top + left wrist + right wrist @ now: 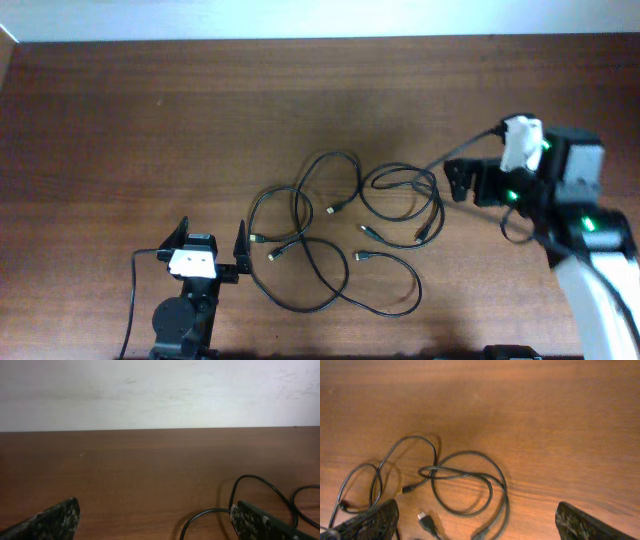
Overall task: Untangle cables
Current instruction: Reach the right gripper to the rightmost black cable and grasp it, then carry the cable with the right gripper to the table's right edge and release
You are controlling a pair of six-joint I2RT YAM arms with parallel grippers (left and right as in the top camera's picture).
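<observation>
Cables (331, 209) tangled mid-frame, untouched; left gripper (212, 232) and right gripper (460, 182) both spread wide, empty. Start stage; next probably needs one outer loop pinched

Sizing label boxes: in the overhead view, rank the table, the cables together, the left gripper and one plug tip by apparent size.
1. table
2. cables, taken as one spread
3. left gripper, probably nearer the camera, so it may look enlarged
4. plug tip

Black cables (330, 250), brown wood-grain table (150, 120)
</observation>
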